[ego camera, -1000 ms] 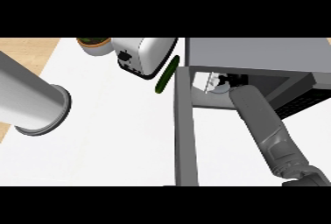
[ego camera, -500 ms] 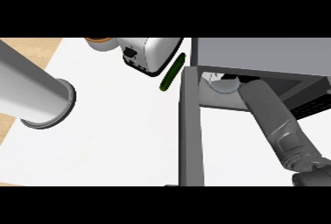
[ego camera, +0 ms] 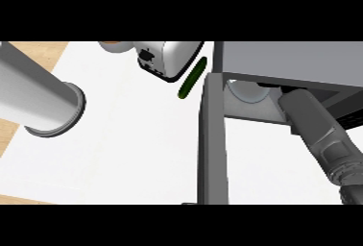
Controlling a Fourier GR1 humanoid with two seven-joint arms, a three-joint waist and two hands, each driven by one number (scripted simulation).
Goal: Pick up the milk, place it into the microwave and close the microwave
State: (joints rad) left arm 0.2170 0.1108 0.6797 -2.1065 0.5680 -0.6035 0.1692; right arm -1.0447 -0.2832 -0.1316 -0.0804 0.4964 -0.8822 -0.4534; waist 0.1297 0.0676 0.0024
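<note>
The microwave [ego camera: 284, 57] stands at the right with its door [ego camera: 211, 144] swung open, seen edge-on as a grey upright bar. My right forearm [ego camera: 319, 129] reaches into the cavity from the lower right. Only a dark sliver of the right hand [ego camera: 273, 87] shows under the microwave's top, and what it is doing is hidden. A pale rounded shape [ego camera: 245, 91], the microwave's plate, sits inside just left of that hand. A thick grey cylinder stands on the counter at the left, and my left hand is out of sight.
A white and grey appliance [ego camera: 166, 57] stands at the back, left of the microwave. A slim green object [ego camera: 193, 78] leans between it and the door. A brown thing [ego camera: 113, 45] peeks in at the top. The white counter [ego camera: 127, 158] spreads left of the door.
My right forearm has pushed deeper into the microwave, and the black hand that showed earlier is now almost hidden. The pale plate has stayed in place and now shows more fully.
</note>
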